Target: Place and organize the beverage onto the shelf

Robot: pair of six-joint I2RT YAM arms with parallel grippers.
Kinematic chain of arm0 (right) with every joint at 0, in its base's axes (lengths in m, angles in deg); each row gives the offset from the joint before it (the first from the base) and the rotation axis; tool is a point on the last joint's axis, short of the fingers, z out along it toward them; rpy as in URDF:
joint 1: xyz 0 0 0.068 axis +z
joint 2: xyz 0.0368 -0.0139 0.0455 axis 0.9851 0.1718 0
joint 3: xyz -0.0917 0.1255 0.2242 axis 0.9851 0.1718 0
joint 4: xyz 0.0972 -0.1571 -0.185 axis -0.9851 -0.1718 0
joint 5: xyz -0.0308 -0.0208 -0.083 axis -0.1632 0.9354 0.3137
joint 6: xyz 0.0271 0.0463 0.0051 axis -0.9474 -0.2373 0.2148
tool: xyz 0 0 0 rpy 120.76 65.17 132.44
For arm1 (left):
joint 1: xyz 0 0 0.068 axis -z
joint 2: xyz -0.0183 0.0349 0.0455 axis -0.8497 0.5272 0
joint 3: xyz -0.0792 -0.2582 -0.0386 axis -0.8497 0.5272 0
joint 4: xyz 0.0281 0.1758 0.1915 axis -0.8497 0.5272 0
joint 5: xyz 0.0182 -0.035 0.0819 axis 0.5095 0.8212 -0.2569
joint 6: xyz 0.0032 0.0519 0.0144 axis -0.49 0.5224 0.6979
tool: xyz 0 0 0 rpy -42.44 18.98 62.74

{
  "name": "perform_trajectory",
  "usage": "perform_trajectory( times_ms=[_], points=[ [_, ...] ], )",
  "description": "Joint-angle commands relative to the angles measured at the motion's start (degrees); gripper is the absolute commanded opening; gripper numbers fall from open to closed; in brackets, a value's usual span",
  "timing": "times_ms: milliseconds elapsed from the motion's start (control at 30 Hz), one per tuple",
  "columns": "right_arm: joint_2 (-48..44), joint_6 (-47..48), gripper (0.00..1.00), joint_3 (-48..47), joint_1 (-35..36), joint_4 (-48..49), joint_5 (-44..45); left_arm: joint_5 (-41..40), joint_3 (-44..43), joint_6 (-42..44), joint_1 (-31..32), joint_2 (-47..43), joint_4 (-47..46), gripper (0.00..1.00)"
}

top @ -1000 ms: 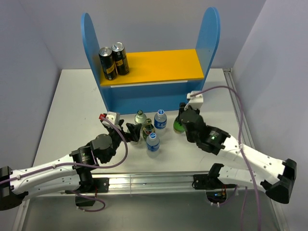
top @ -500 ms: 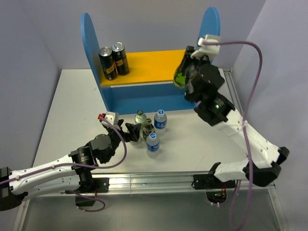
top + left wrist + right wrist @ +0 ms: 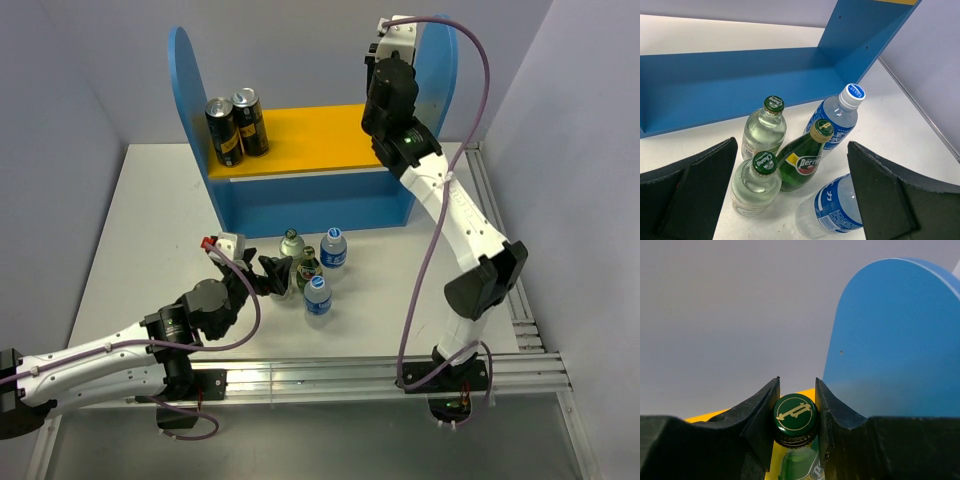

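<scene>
Well, right claw (image 3: 796, 401): pinched narrow on the capped neck of a dark green bottle (image 3: 799, 467), which stands upright between the two black fingers
Held bottle's place: high at the 3 o'clock end of the shelf (image 3: 300, 200), just beside its round-topped blue side panel (image 3: 890, 340), with the orange-yellow board (image 3: 320, 135) showing below it; whether its base touches the board I cannot tell
Left claw (image 3: 790, 195): spread wide and low over the table (image 3: 150, 220), one finger on either side of the bottle cluster, gripping nothing
Cluster on the table: five bottles standing close together at 6 o'clock from the shelf front
Squat clear bottles: two with green caps, one (image 3: 764, 131) nearer the shelf and one (image 3: 756, 182) nearer the claw
Second green bottle (image 3: 801, 162): in the middle of the cluster, green cap with a gold neck band, touching or nearly touching its neighbours
Water bottles: two with blue labels on the cluster's 3 o'clock side, one (image 3: 836, 117) towards the shelf showing a white cap, the other (image 3: 832, 212) close to the claw's right finger
Cans (image 3: 236, 125): two dark ones side by side at the 9 o'clock end of the board
</scene>
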Motion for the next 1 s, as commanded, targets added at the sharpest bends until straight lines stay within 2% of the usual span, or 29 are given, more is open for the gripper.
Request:
perform_trajectory(
  times_ms=[0, 200, 533, 600, 633, 733, 767, 967],
  points=[
    [0.1, 0.5, 0.0, -7.6, -2.9, 6.3, -3.0, 0.4, 0.7, -0.8, 0.2, -0.7, -0.7, 0.98],
    [5.1, 0.5, 0.0, -9.8, -5.2, 6.8, -2.2, 0.4, 1.0, -0.8, 0.2, -1.5, -0.6, 0.98],
    [-0.3, -3.5, 0.0, 3.0, -5.7, 10.7, 1.0, 0.2, 1.0, -1.0, 0.2, -1.5, -0.4, 0.98],
    [-1.5, -3.9, 0.24, 4.8, -5.7, 11.1, 2.0, 0.3, 1.0, -1.1, 0.2, -1.5, -0.4, 0.98],
    [-1.8, -4.0, 0.51, 5.4, -5.6, 11.1, 1.8, 0.3, 1.1, -1.1, 0.2, -1.5, -0.4, 0.98],
    [-3.0, -3.6, 0.96, 7.3, -5.6, 12.2, 3.1, 0.1, 1.1, -1.0, 0.2, -1.4, -0.5, 0.98],
    [-3.2, -3.6, 1.0, 7.6, -5.6, 12.4, 3.8, 0.0, 1.0, -0.9, 0.2, -1.3, -0.5, 0.99],
    [-7.3, -5.8, 1.0, 11.9, -5.5, 12.6, 3.8, 0.9, -0.6, 1.7, 0.2, 1.8, -3.1, 0.99]
  ],
)
